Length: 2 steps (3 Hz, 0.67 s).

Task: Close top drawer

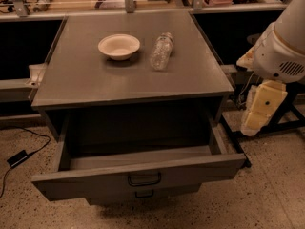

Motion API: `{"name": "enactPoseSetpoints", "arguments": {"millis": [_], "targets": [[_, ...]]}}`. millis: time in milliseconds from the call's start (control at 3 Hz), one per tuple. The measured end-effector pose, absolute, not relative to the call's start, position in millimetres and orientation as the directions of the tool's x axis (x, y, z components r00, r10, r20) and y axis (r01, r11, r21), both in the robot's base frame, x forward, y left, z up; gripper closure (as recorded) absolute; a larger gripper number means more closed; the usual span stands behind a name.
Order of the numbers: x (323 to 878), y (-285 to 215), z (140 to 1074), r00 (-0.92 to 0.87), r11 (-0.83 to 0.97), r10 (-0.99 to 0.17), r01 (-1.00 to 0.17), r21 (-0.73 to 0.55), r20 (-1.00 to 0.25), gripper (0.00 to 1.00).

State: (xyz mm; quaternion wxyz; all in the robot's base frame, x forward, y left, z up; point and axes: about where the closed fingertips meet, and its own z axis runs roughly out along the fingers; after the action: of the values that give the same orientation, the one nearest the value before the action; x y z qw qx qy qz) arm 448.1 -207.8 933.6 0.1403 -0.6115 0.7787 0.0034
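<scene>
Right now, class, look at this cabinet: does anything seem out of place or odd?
The top drawer stands pulled far out. A clear bottle lies on its side on the cabinet top, beside a bowl. The hand hangs off to the right, apart from the drawer.

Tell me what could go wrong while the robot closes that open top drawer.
The gripper hangs to the right of the top drawer, beside its corner, so swinging round to the front could clip that corner. A push away from the centre handle may skew the drawer. A slam might set the bottle, lying on its side, rolling.
</scene>
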Motion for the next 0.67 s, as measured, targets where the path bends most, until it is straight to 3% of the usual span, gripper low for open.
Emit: {"name": "enactPoseSetpoints", "arguments": {"millis": [333, 667], "targets": [[446.2, -191.3, 877.8, -0.179, 0.203, -0.961, -0.975, -0.095, -0.211, 0.00], [432.7, -169.5, 817.0, -0.150, 0.153, -0.971, -0.988, -0.001, -0.188, 0.19]]}}
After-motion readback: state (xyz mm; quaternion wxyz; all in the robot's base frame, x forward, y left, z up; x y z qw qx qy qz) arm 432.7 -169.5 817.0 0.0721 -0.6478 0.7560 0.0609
